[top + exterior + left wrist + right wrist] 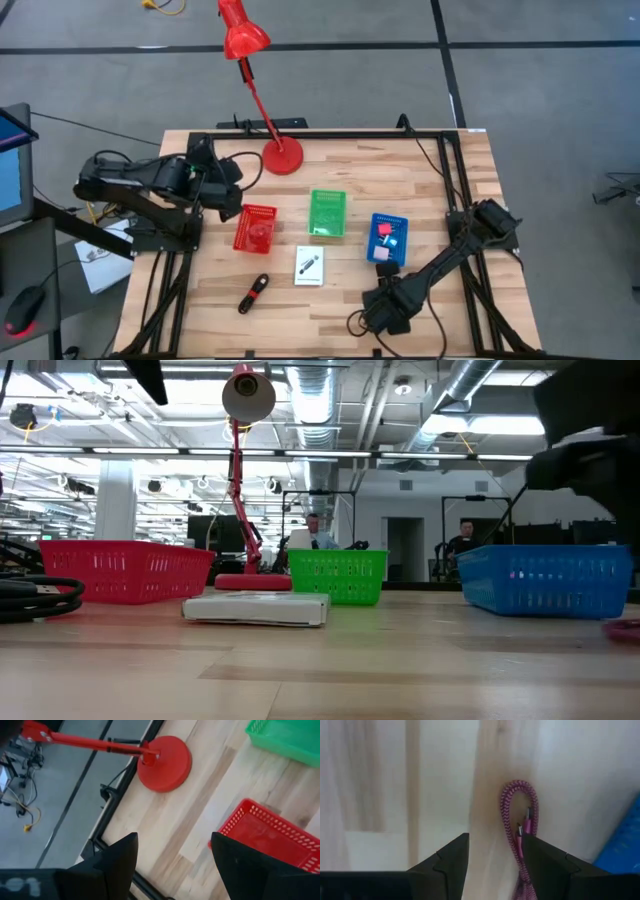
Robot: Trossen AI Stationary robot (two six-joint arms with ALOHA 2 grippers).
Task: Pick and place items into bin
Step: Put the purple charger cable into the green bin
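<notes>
— What is lying beyond the desk (420,190)?
— A grey floor (540,90) crossed by dark lines is spreading around it. Exposed ducts (470,390) and pipes are running under the ceiling, strip lights are glowing, and two people (318,532) are sitting far back among desks.
</notes>
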